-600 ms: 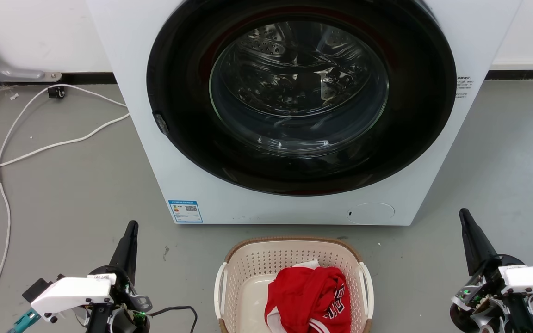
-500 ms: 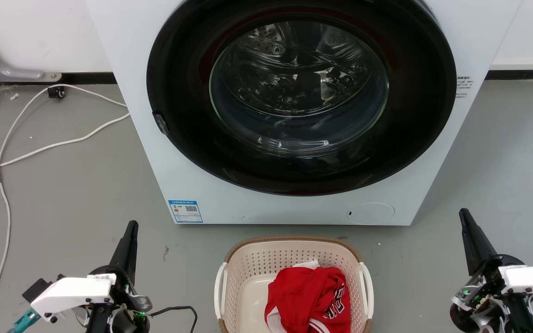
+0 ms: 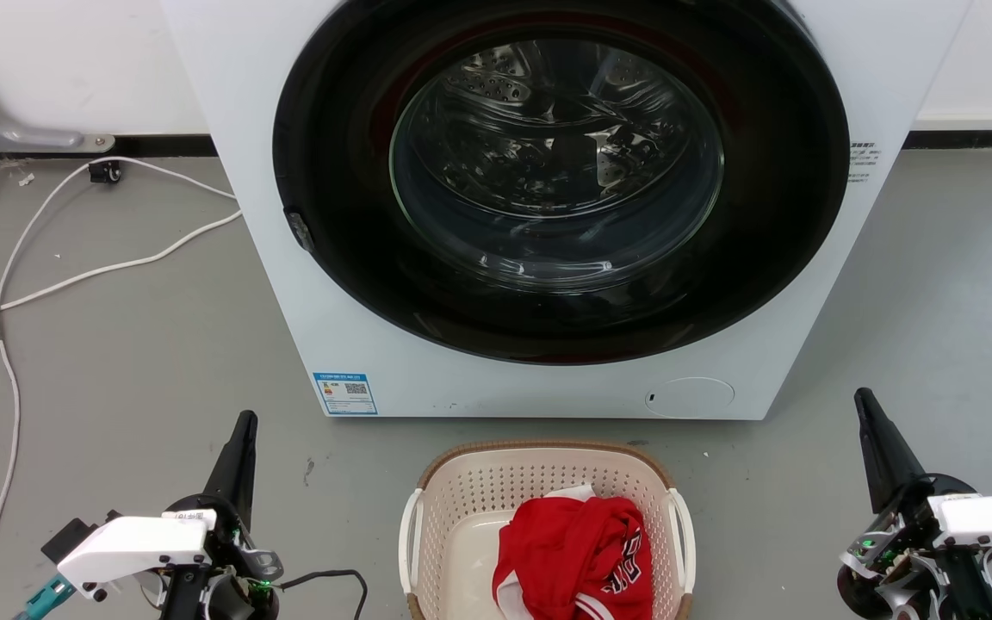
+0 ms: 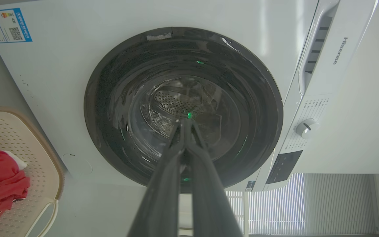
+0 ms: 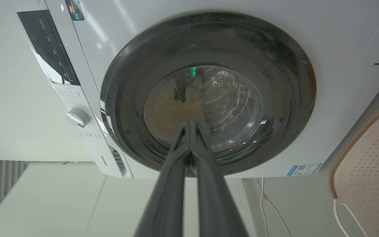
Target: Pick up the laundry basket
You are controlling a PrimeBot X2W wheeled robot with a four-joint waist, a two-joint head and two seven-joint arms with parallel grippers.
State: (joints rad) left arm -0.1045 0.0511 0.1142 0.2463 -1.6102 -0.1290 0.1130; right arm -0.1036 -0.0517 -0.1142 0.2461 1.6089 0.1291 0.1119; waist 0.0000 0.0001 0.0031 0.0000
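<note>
Grey floor (image 3: pixel 134 362) lies under everything. Left claw (image 3: pixel 244 422) and right claw (image 3: pixel 863 398) are each pinched narrow and empty. Between them, apart from both, the laundry basket (image 3: pixel 496 486) sits before the washer (image 3: pixel 358 344), with a red garment (image 3: pixel 573 551) inside.

washer (image 3: pixel 548 379): door shut | white cable (image 3: pixel 74 275): floor, left of washer

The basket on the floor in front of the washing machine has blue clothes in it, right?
Not quite. The clothes are red, not blue, as the head view shows. The rest is right: they lie in the basket, which sits on the floor in front of the washing machine.
</note>
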